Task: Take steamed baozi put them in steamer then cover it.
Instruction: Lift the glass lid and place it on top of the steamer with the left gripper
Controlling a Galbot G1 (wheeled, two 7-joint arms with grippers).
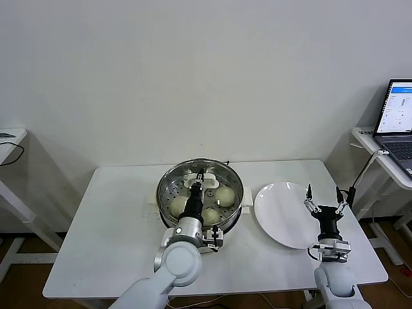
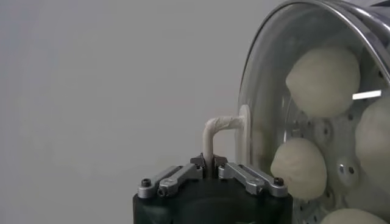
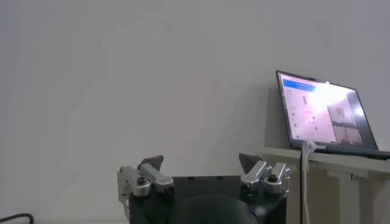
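Note:
The steel steamer (image 1: 168, 182) stands mid-table with the cream-white baozi (image 1: 224, 196) inside on its perforated tray. The clear glass cover (image 1: 215, 172) lies over the pot. My left gripper (image 1: 200, 178) is over the pot and shut on the cover's cream-white handle (image 2: 214, 131). In the left wrist view the cover (image 2: 262, 91) shows edge-on with baozi (image 2: 323, 79) behind the glass. My right gripper (image 1: 322, 196) is open and empty, pointing forward at the table's right side beside the white plate.
An empty flat white plate (image 1: 280, 215) lies right of the steamer. A laptop (image 1: 398, 116) sits on a side stand at the far right, also in the right wrist view (image 3: 323, 112). A second table edge shows at the far left.

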